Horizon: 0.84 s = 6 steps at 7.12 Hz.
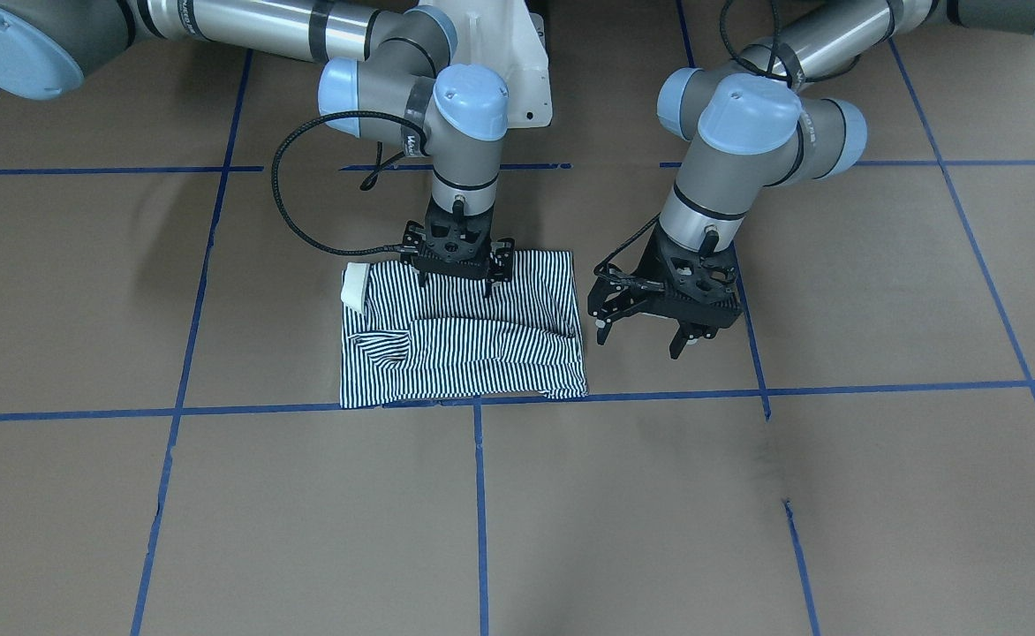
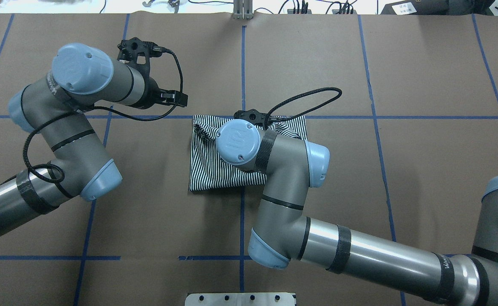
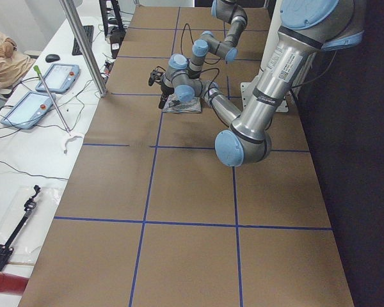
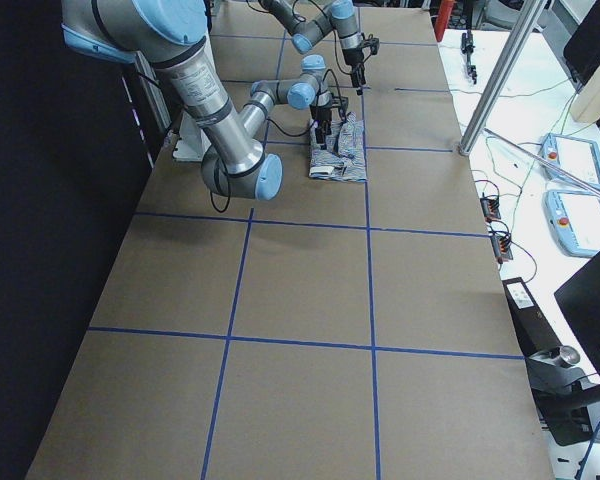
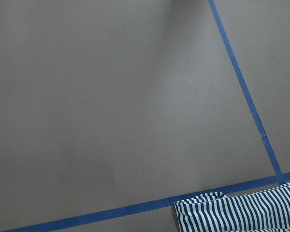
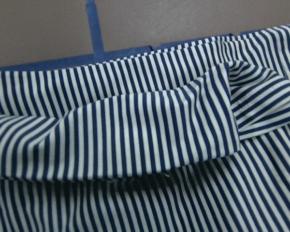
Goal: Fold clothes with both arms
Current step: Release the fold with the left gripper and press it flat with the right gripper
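So the striped polo shirt (image 1: 464, 340) is lying folded into a chunky rectangle pretty much mid-table (image 1: 659, 512), right in front of the robot. In the front-facing view its cream collar (image 1: 356, 287) pokes out at about 10 o'clock on the bundle. The 6 o'clock edge sits right along a blue tape line (image 1: 659, 390). There's a soft ridge of fabric running across the middle, and the right wrist camera is basically filled with those stripes and that fold.

The right gripper (image 1: 456, 269) points straight down at the shirt's 12 o'clock edge. Its jaws are spread, with the tips right at the cloth, not pinching anything as far as I can see.

The left gripper (image 1: 639, 343) hangs off at 3 o'clock, just beside the shirt but clear of it. It's tilted, with the jaws wide apart and nothing between them. Its wrist camera mostly sees brown table and just a corner of the stripes.
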Tool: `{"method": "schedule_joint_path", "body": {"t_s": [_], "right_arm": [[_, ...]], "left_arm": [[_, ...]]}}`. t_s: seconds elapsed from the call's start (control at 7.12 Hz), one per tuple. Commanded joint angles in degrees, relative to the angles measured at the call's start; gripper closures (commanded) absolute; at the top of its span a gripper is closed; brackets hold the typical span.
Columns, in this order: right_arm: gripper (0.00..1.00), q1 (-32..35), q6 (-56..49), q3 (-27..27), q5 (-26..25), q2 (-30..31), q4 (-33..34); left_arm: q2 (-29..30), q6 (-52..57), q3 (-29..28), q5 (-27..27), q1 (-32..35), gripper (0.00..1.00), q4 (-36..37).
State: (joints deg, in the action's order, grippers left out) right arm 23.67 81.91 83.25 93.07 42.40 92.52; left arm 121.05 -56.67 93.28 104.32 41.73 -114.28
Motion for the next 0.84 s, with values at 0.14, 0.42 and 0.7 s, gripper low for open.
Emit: {"method": "schedule_joint_path", "body": {"t_s": [0.14,0.42,0.7], "right_arm": [[0.0,3.5,-2.5,-5.7,-0.5,-0.7,-0.6],[0.0,9.4,-6.0,-13.6,0.0,-4.5,-0.8],[0.0,17.0,-13.1,-17.8,4.2,-6.1,-1.2]], "left_arm": [[0.0,-1.8,0.4,0.2,-0.2,0.0,-0.1],[0.2,-1.9,0.4,0.2,-0.3,0.0,-0.1],[0.1,-2.8,0.3,0.2,-0.6,0.0,-0.1]]}}
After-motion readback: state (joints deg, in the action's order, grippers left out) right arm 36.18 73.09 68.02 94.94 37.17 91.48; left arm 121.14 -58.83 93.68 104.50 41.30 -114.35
